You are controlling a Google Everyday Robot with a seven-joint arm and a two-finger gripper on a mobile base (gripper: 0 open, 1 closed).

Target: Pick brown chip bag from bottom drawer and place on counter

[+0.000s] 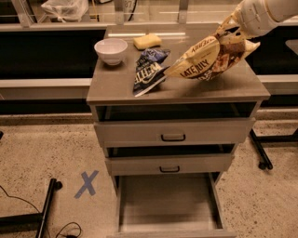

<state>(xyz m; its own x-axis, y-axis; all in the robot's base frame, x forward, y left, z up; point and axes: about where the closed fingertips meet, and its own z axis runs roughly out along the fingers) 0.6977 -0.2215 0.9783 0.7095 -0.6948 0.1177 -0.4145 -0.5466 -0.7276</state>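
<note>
gripper top right, above the counter's back-right corner, on the end of the white arm
fingers clamped on the upper end of the chip bag, nothing else in the grip
bag hangs off the gripper, slanting down and left over the right half of the counter: dark brown end up by the gripper, tan end with the dark lettering lowest
low tip sits just beside the blue bag; can't tell if they touch, or if the tip touches the counter
blue bag lies on the counter around the middle, toward the front edge
white bowl upright at back left, yellow sponge just right of it near the back edge, the two apart
bottom drawer pulled well out, plain floor showing
top drawer and middle drawer each have a dark gap above the front, black handles centred
blue X on the speckled floor, left of the bottom drawer
</note>
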